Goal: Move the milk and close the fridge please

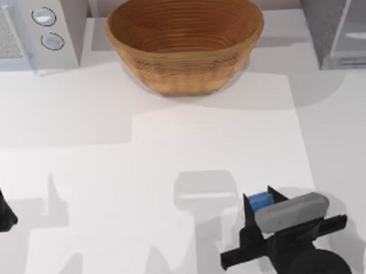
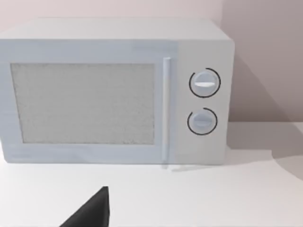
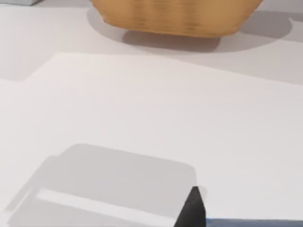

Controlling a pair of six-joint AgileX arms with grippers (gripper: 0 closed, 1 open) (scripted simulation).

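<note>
One end effector [image 1: 259, 208], the right, apparently grips the milk [image 1: 260, 201].

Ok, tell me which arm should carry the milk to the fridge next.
The right arm. Its end effector already sits around the milk at the table's near right, and the fridge stands at the far right. The left end effector is parked at the left edge.

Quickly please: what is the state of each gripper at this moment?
Left gripper: parked at the table's left edge; cannot be told.
Right gripper: near the table's front right, shut on the milk.
</note>
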